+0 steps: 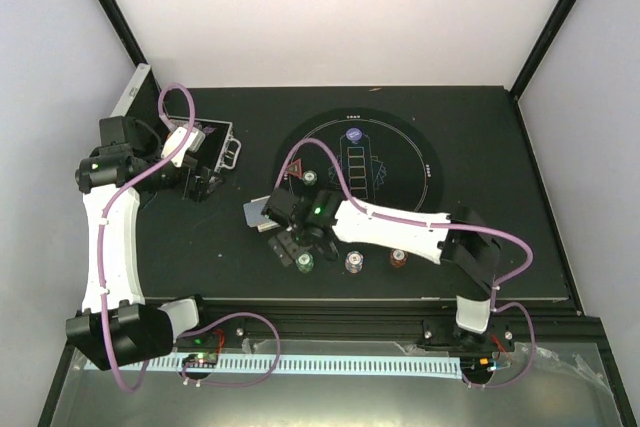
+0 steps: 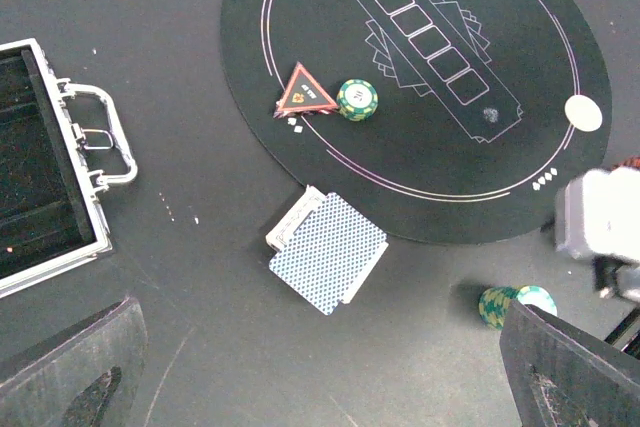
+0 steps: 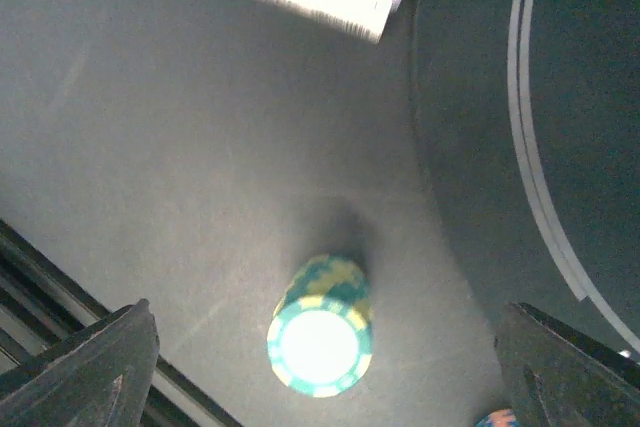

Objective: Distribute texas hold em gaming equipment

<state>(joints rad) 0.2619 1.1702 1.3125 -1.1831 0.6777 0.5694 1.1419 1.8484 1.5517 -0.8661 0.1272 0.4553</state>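
My right claw (image 3: pixel 327 309) hangs released over the green chip stack (image 3: pixel 320 347), which stands just off the mat (image 3: pixel 480 97), probably as one player's share. My left claw (image 2: pixel 322 303) gapes empty.

We're looking at the dark table (image 1: pixel 500 257). It carries a round black printed mat (image 2: pixel 300 37), an open silver metal case (image 2: pixel 40 187) on the left, and a grey-blue-backed deck of playing cards (image 2: pixel 328 252) just beside the mat. A green chip stack (image 3: pixel 320 339), a white chip stack (image 1: pixel 353 261) and a brown-red chip stack (image 1: pixel 398 259) line the near edge.

It looked like a robotics lab test cell: plain white panels (image 1: pixel 330 7) and black struts (image 1: pixel 109 5) enclosed a black table (image 1: pixel 480 127), with robot arms (image 1: pixel 400 227) bolted to a rail (image 1: pixel 340 325) at the frame's bottom.
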